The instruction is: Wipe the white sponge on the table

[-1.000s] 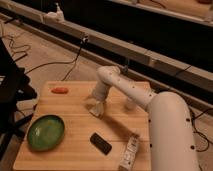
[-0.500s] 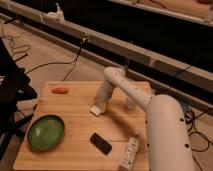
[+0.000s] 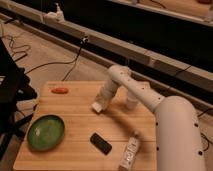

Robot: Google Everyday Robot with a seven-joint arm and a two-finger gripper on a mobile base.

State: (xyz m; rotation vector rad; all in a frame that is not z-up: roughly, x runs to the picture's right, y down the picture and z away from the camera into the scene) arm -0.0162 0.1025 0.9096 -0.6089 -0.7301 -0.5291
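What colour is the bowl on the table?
The bowl is green, in the camera view; the gripper is down at the white sponge.

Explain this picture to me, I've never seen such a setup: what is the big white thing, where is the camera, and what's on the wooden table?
The big white shape is a robot arm reaching over the table. There is only one camera view, looking down on the table from close beside the arm; where it is mounted is not known. The gripper at the arm's end is low over the middle of the table, at the white sponge. Whether it grips the sponge cannot be told. Also on the table are a green bowl at the front left, a small orange item at the far left, a black slab, a white bottle lying near the front edge, and a white cup beside the arm.
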